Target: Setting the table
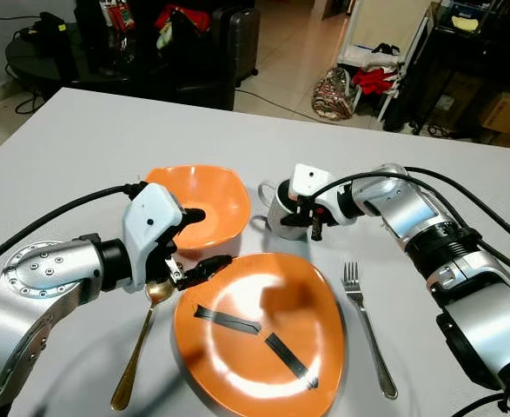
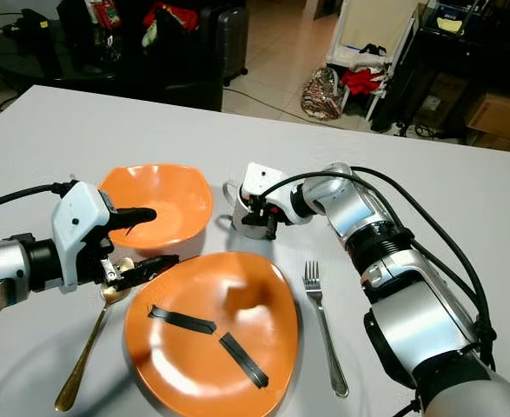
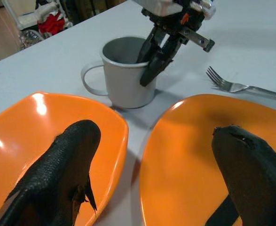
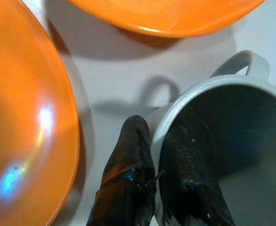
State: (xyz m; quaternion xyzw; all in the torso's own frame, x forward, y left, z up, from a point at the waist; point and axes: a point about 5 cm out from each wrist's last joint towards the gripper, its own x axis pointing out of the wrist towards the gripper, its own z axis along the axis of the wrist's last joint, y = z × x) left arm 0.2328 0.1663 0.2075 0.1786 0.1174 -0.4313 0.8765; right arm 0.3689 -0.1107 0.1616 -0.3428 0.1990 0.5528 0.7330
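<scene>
An orange plate point(image 1: 237, 356) with two black strips on it lies at the table's near middle. Behind it to the left sits an orange bowl point(image 1: 215, 191). My left gripper point(image 1: 205, 240) is open, one finger over the bowl's near rim and the other over the plate's edge, with nothing between them. A grey mug point(image 1: 277, 214) stands right of the bowl, its handle towards the bowl. My right gripper point(image 1: 312, 222) is shut on the mug's rim point(image 4: 175, 110), one finger inside and one outside. A fork point(image 1: 367, 330) lies right of the plate and a gold spoon point(image 1: 135, 352) left of it.
The white table point(image 1: 89, 148) has open room at the back and far right. Past its far edge are a dark round table point(image 1: 55, 61), a suitcase point(image 1: 237, 35) and bags on the floor point(image 1: 333, 94). Black cables point(image 1: 463, 195) trail along both arms.
</scene>
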